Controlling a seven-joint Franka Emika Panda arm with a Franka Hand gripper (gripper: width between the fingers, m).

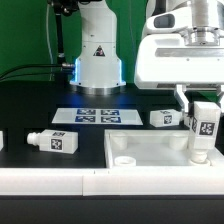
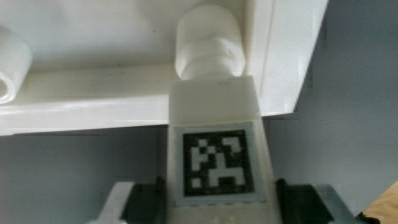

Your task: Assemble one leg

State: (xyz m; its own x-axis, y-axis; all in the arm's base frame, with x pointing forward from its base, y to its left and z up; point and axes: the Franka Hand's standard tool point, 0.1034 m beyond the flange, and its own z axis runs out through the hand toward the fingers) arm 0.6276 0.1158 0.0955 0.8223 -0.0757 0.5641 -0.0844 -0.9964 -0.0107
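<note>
The jaws are clamped on a stubby, smooth white plastic leg with a square tag, upright at three o'clock, over the rimmed tabletop on the dark worktop.

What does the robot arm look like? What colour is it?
The arm is smooth, rounded and white, with a black triangle sticker and a glowing blue ring low on its base. The gripper is a chunky white block with pale metal fingers tipped with black pads.
</note>
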